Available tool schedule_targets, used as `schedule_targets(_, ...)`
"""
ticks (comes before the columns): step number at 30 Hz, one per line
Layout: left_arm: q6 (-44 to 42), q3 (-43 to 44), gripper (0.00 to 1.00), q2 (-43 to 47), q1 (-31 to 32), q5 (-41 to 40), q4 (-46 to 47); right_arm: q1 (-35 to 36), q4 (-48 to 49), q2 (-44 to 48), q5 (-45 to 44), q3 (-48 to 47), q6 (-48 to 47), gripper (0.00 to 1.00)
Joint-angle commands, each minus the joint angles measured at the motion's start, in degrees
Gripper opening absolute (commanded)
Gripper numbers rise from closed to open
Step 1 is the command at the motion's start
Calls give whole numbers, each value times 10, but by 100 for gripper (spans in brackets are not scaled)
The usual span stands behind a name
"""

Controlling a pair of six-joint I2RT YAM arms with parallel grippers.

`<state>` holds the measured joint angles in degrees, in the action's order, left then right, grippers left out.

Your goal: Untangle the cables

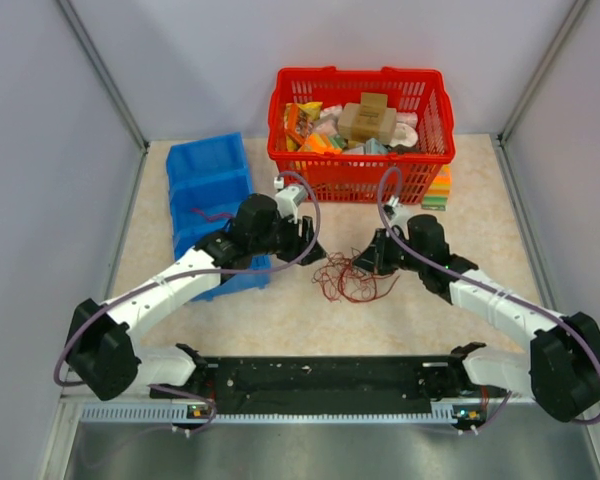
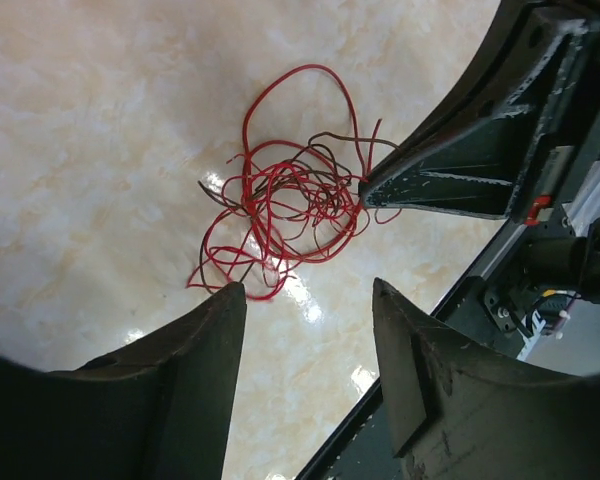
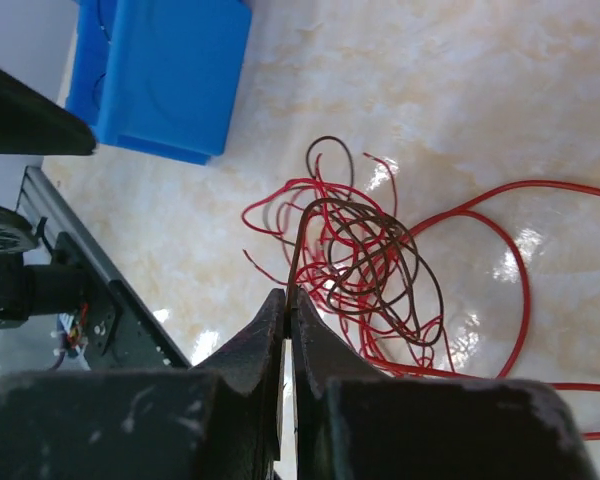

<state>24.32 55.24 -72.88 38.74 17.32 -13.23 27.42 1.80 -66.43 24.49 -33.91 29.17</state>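
Right gripper [image 3: 288, 298]: jaws closed flat together, tips down at the near edge of the cables [image 3: 365, 262]. One dark-red strand runs straight into the closed tips and looks pinched there.

Left gripper [image 2: 305, 300]: jaws parted with a clear gap, nothing between them. Both fingers [image 2: 215, 335] hover over bare table [image 1: 480, 230] just short of the bundle, not touching it.

Count: two arms, two grippers, one cable bundle, one blue bin [image 1: 210, 185], one red basket [image 1: 420, 150] full of mixed goods. The number of separate wires cannot be told.

Cables: a single loose knot of very thin wire, bright red and dark red mixed. They lie on the marbled tabletop, partly lifted by the right gripper, between the two grippers, in front of the basket and to the right of the bin. The core is dense and criss-crossed. Several open loops spill out of it: one large red loop on the side away from the left gripper, and smaller loops and free ends around the rim.
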Motion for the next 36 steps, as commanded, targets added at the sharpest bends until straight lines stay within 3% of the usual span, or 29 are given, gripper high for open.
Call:
schedule_targets(1,-4,18,59,-37,1,29,30,-2,26,1,46,-6,12,0)
schedule_targets(7,-4,28,71,-96,1,43,24,-2,40,5,65,12,19,0)
schedule_targets(17,11,54,66,-180,26,57,51,-2,51,9,78,24,29,0)
schedule_targets(22,16,75,51,-210,39,25,34,-2,44,21,77,26,28,0)
schedule_targets(26,11,81,32,-206,39,0,22,-2,29,35,62,26,27,0)
schedule_targets(30,-8,94,3,-189,39,-46,-14,-3,9,54,43,24,25,0)
schedule_targets(33,-23,96,0,-152,39,-88,-46,-3,-40,75,-17,14,18,0)
schedule_targets(36,-40,87,0,-102,38,-120,-62,-5,-137,103,-173,-3,19,0)
